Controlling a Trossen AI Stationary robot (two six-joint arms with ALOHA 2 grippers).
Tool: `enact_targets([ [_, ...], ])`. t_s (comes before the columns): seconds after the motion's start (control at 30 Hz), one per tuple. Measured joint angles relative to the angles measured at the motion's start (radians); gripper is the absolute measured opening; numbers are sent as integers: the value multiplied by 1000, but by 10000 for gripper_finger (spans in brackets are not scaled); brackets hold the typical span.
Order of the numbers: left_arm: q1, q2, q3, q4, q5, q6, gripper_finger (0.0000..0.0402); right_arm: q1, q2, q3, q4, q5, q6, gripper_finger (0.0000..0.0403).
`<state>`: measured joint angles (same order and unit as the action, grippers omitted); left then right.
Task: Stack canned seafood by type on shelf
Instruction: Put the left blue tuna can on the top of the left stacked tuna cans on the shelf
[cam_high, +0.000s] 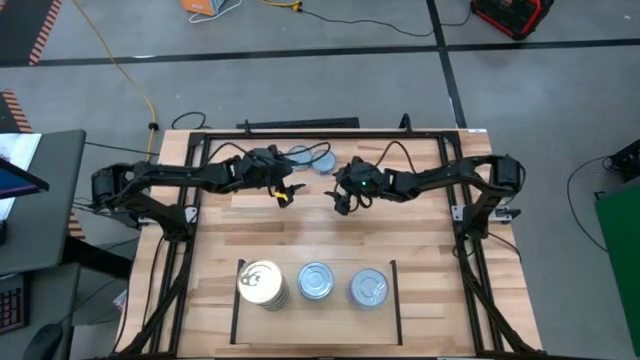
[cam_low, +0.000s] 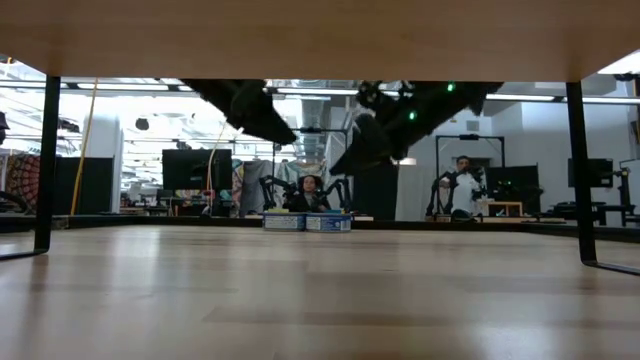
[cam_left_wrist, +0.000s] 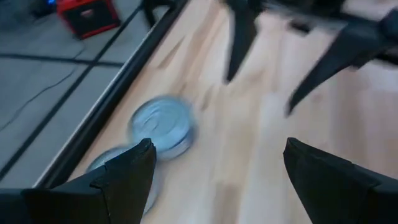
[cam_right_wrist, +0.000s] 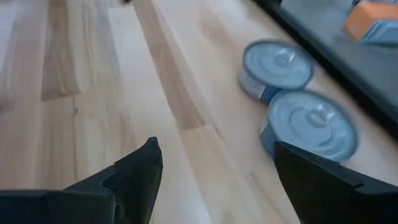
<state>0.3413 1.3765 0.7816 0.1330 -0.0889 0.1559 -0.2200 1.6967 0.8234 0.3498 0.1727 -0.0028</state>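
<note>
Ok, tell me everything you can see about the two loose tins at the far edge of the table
The two loose tins are small, flat and round, with silver ringed lids and blue sides, looking like metal. They lie upright, lids up, side by side and touching each other, on the light wood table close to the black frame rail at its far edge. Nothing grips them: both arms hover nearby, above the table, jaws open.

left tin (cam_left_wrist: 118, 163) half hidden behind tool finger (cam_left_wrist: 118, 177), blurred

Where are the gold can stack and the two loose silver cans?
Gold stack (cam_high: 261, 282): high view, top lid.
Far loose can (cam_right_wrist: 277, 64): right wrist view, lid centre.
Near loose can (cam_right_wrist: 312, 124): right wrist view, lid centre.
</note>
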Motion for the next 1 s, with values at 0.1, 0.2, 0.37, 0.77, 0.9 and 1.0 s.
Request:
enact_targets([
  [0.1,10,0,-44,10,-79,4,335,-29,29,0,7,-59,28,331],
  [0.2,24,17,-81,51,-179,-3,335,-42,44,0,24,-123,34,331],
  [0.37,68,47,-115,173,-254,-40,335,-24,40,0,35,-153,-2,331],
  [0.77,55,274,-117,439,-409,-86,332,-6,37,0,-24,-156,-52,331],
  [0.9,53,348,-116,575,-483,-98,322,-23,37,0,-31,-192,-53,331],
  [1.0,58,402,-115,663,-540,-112,314,-30,37,-1,-30,-225,-50,331],
])
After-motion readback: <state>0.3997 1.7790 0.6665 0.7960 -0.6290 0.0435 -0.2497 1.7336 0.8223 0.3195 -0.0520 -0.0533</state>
